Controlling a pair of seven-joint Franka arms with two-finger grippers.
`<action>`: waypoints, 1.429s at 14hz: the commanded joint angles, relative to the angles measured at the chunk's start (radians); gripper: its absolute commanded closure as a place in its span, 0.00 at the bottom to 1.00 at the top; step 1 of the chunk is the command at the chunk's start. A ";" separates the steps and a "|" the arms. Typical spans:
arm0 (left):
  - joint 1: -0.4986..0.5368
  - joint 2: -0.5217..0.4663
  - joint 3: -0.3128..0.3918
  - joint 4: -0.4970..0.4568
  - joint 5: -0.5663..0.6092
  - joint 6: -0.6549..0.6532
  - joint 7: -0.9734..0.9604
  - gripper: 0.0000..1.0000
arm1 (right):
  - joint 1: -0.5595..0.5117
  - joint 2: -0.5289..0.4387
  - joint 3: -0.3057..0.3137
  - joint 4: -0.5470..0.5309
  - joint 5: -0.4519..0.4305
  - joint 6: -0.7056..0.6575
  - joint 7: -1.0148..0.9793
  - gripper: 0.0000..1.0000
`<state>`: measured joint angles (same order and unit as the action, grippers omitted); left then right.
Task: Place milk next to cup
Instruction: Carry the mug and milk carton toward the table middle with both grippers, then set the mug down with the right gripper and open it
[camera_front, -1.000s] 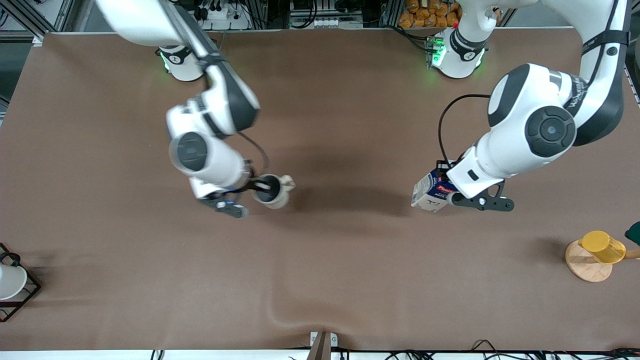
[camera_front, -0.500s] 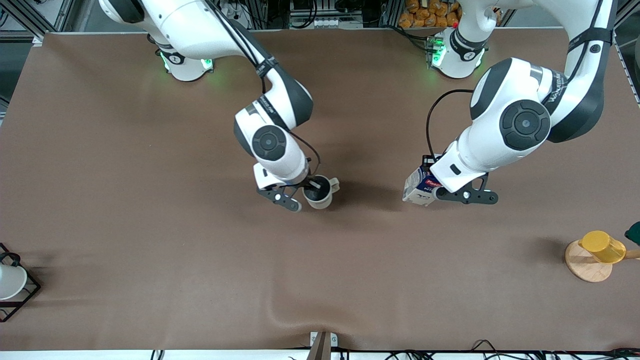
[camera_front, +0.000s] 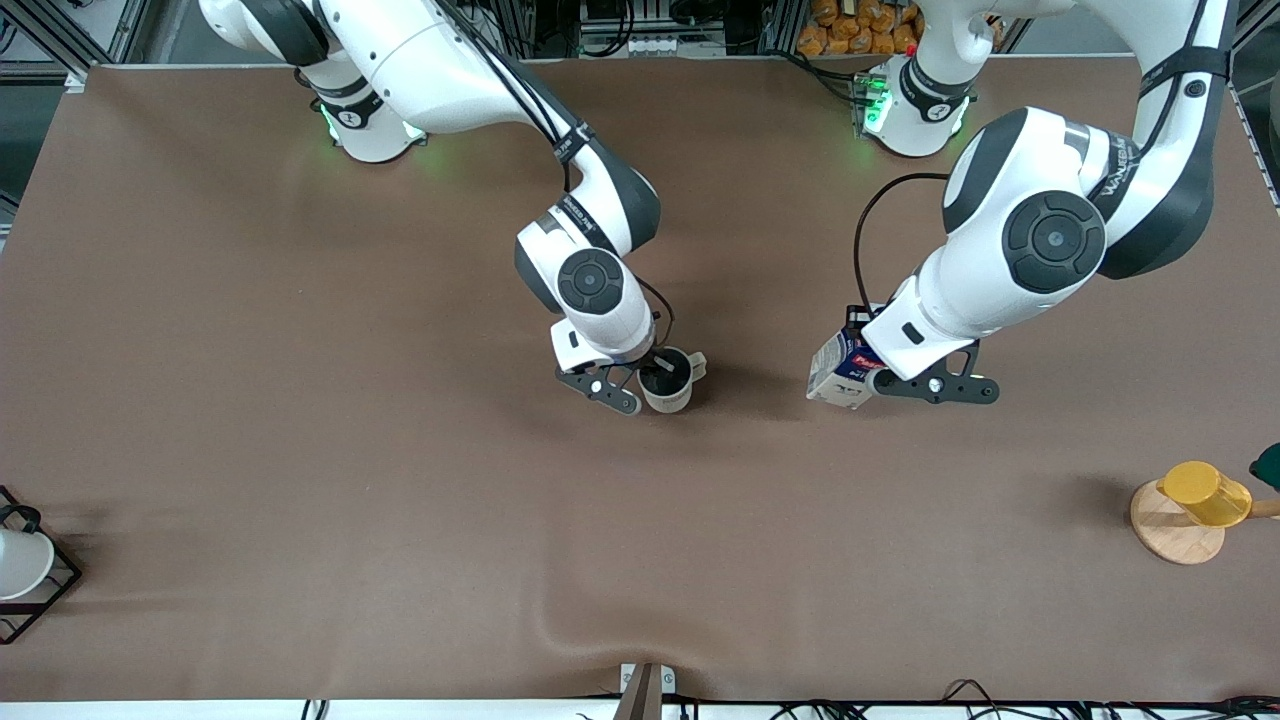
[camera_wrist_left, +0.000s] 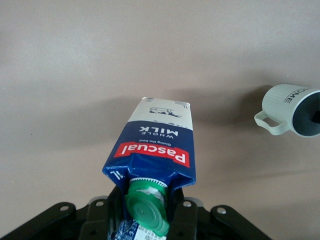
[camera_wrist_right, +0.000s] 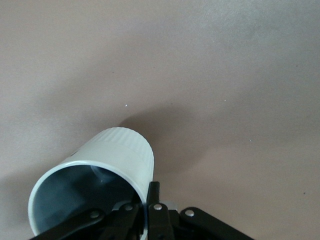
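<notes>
We see the milk (camera_front: 838, 366) right of centre in the front view, tilted and gripped near its green cap (camera_wrist_left: 146, 208) by the left tool (camera_front: 872, 372), its fingers closed on the carton's gabled top. The cup (camera_front: 669, 380) sits at centre frame, well apart from the milk, held up by the right tool (camera_front: 657, 372), which pinches the rim with one finger inside. Both cast shadows on the brown bench (camera_front: 300, 480). At the frame's lower right edge stands a yellow cup (camera_front: 1207, 493) on a wooden base.
</notes>
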<state>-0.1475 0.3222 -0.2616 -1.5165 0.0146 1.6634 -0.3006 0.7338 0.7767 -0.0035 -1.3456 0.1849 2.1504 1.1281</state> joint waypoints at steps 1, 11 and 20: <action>-0.001 -0.009 -0.010 -0.001 -0.018 -0.019 -0.034 0.67 | 0.013 0.029 -0.013 0.039 -0.012 -0.004 0.025 0.76; -0.001 -0.012 -0.137 0.029 -0.021 -0.120 -0.205 0.67 | 0.001 -0.005 -0.009 0.058 -0.074 -0.082 0.019 0.00; -0.038 -0.011 -0.316 0.033 -0.018 -0.128 -0.529 0.67 | -0.233 -0.157 -0.009 0.092 -0.073 -0.363 -0.324 0.00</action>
<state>-0.1785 0.3192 -0.5335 -1.4931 0.0128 1.5585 -0.7393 0.5402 0.6466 -0.0272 -1.2308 0.1197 1.8120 0.8713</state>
